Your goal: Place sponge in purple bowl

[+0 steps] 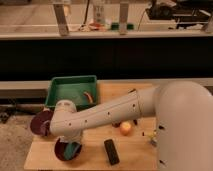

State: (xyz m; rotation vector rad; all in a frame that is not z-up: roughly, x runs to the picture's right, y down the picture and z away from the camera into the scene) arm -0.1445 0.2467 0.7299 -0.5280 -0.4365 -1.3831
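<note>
One teal sponge (pixel 75 149) beneath tool (pixel 68 142) at purple bowl (pixel 59 150).

A light wooden tabletop (pixel 114 94) fills the near middle of the scene under dim, warm light. To its left lies a grey, speckled floor (pixel 14 146). Behind the tabletop a pale rail (pixel 24 85) runs from left to right, and above it a broad dark panel (pixel 130 60) spans the whole width. A pale ledge (pixel 160 35) caps that panel. Two upright grey posts (pixel 61 19) (pixel 123 19) stand on the ledge, with a lighter counter (pixel 30 17) beyond them, far back. The gripper (pixel 70 146) sits low at the near left of the tabletop.
</note>
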